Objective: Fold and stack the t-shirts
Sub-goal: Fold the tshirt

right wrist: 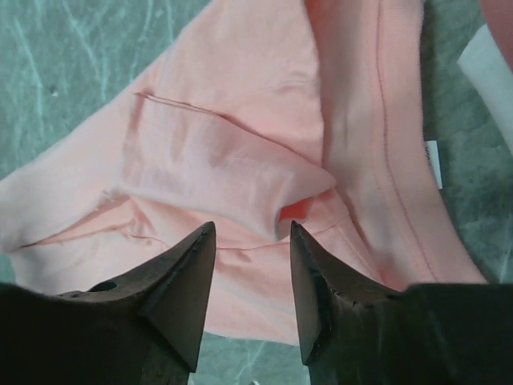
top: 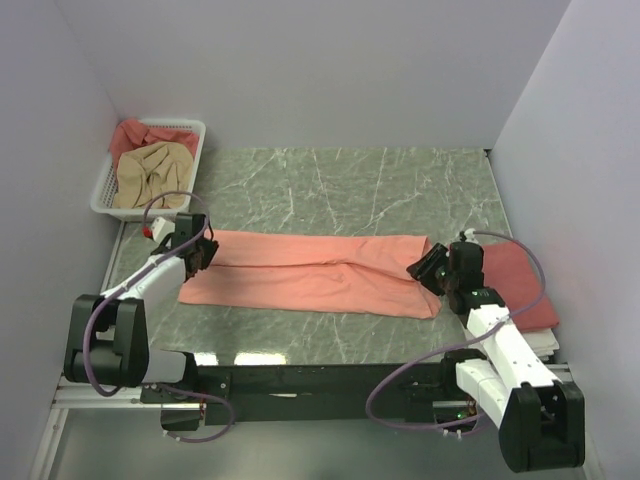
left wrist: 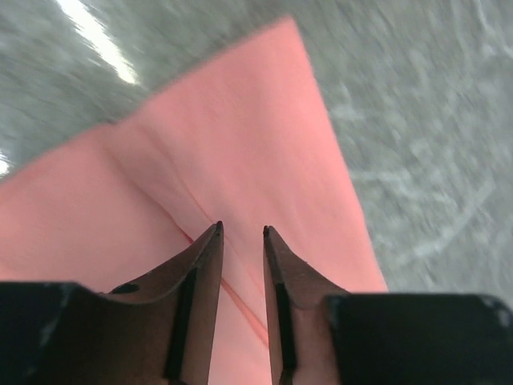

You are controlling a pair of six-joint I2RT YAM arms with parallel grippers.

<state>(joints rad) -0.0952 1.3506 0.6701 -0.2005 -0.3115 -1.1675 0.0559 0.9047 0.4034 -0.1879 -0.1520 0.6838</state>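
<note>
A salmon-pink t-shirt [top: 310, 272] lies on the table, folded lengthwise into a long strip running left to right. My left gripper [top: 205, 250] is over its left end. In the left wrist view the left gripper [left wrist: 242, 230] stands narrowly open just above the cloth [left wrist: 240, 144], with nothing between the jaws. My right gripper [top: 425, 268] is over the right end. In the right wrist view the right gripper [right wrist: 252, 227] is open above the rumpled cloth [right wrist: 224, 152]. A folded rose-red t-shirt [top: 522, 285] lies at the right under my right arm.
A white lattice basket [top: 105, 185] at the back left holds a beige-tan shirt [top: 148, 172] and a rose-red one [top: 135, 132]. Grey walls close in the left, back and right. A white cloth [right wrist: 489, 56] lies by the shirt's right end.
</note>
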